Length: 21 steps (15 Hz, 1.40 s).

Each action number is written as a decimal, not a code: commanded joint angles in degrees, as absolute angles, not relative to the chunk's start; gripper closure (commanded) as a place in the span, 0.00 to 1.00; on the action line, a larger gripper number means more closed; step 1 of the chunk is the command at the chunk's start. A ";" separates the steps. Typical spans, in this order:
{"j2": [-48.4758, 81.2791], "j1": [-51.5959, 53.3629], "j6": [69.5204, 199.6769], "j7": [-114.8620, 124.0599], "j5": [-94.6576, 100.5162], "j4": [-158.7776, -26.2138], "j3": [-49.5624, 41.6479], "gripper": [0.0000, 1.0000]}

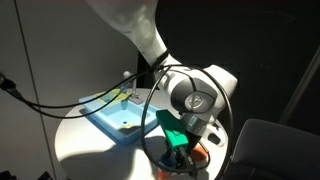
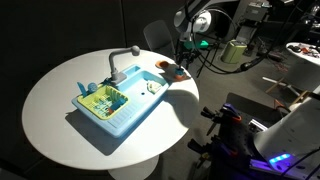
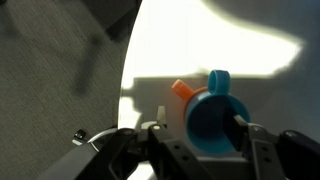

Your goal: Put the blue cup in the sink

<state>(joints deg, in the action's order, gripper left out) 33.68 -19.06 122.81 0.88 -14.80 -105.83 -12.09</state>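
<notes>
In the wrist view the blue cup (image 3: 212, 112) sits in an orange cup on the white table with its mouth facing the camera and its handle at the top. My gripper (image 3: 200, 124) is open around it. The left finger (image 3: 160, 128) stands clear of the cup's side, and the right finger (image 3: 241, 128) overlaps its right rim. The light-blue sink (image 2: 128, 112) with a grey faucet (image 2: 122, 60) sits mid-table in both exterior views, and the gripper (image 2: 185, 58) hangs beyond its far corner, by the table's edge. The cup shows just below the gripper in that view.
The orange cup's handle shows at the blue cup's upper left side. Another orange piece (image 2: 165, 65) lies near the sink's corner. The round white table (image 2: 55, 110) ends close to the gripper, with grey floor (image 3: 50, 90) beyond. Cables and equipment (image 2: 240, 50) stand behind.
</notes>
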 commanded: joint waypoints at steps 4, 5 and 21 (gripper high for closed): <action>33.47 -19.73 121.15 0.82 -13.85 -104.83 -11.88 0.95; 33.46 -19.72 121.14 0.86 -13.86 -104.82 -11.89 0.99; 24.08 -18.99 123.21 -4.68 -15.27 -108.89 -9.50 0.99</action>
<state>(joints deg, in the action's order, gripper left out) 27.66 -18.89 122.84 -2.63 -14.81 -106.52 -10.15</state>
